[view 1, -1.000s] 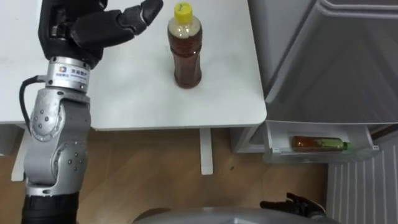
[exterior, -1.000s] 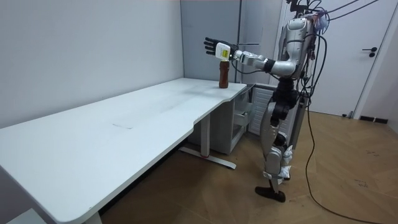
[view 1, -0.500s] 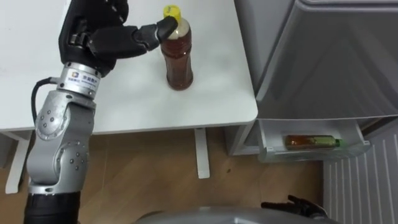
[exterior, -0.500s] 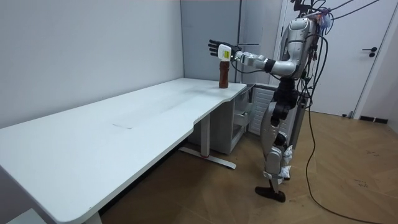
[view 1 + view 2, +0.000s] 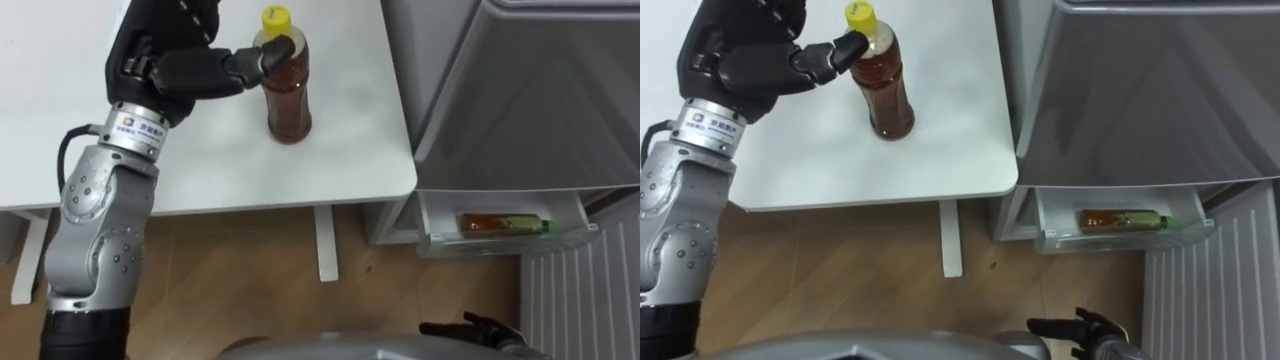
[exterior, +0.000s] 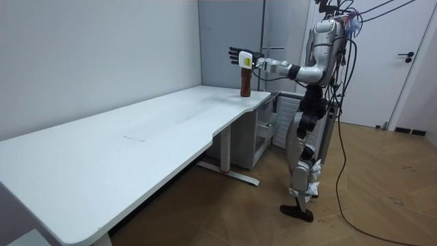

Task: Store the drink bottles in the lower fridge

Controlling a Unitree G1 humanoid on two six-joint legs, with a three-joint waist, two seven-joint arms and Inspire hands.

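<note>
- So, upper left of the eye views: the left hand (image 5: 165,70) reaches in over the white table (image 5: 350,150). Its thumb sticks out to the right, and the tip is in front of the neck of a bottle just under the cap.
- The left hand is open. In the room view its fingers stand straight and spread beside the bottle, and nothing is wrapped round it.
- Upper middle: the bottle (image 5: 285,85) has brown drink inside and a yellow cap. It stands upright on the table near the right edge and the front corner.
- The table's white leg (image 5: 327,243) drops to the wooden floor (image 5: 220,270) at lower middle.
- Bottom edge, right of centre: the right hand (image 5: 475,328) shows as a dark shape low over the floor, well apart from both bottles. It is open.
- Lower right: a second bottle (image 5: 503,223) of brown drink, with a green end, lies on its side in a clear tray (image 5: 440,240) in the open lower part of the fridge.
- Upper right: the grey fridge (image 5: 520,90) stands just beside the table's right edge.
- Room view: the robot stands upright at the table's far end, towards the room view's right. Its left arm is stretched out level over the table corner, with the hand at the top of the bottle.
</note>
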